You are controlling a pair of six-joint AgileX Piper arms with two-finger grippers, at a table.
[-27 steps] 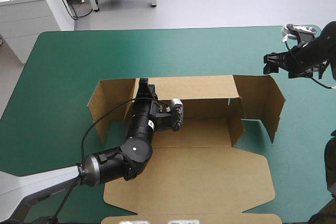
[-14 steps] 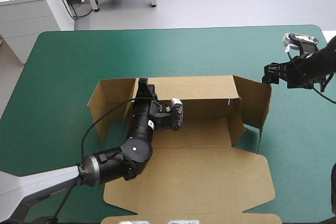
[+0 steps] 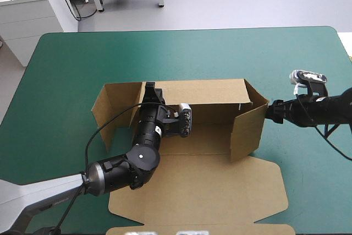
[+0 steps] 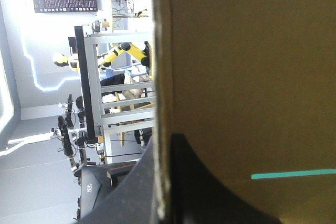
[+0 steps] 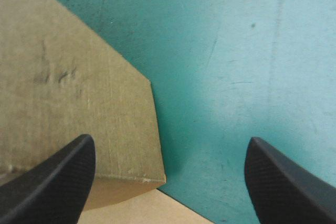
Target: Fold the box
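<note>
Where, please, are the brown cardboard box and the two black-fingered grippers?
Brown cardboard box (image 3: pixel 209 185): high view, flat lid panel.
Left gripper (image 3: pixel 149 87): high view, fingertips on far wall.
Right gripper (image 5: pixel 169 142): right wrist view, between open fingers.

The left arm (image 3: pixel 140 158), lower left of the frame, is black rounded segments on a silver-grey link (image 3: pixel 38 193); the right hand (image 5: pixel 169 139) has black fingers (image 5: pixel 47 182), finely dimpled.

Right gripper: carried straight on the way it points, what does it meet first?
The box, its raised right-end wall, directly ahead of the right gripper in the high view and perhaps touching it now. In the wrist view one open finger lines up with that wall, the other with bare teal-green cover.
</note>
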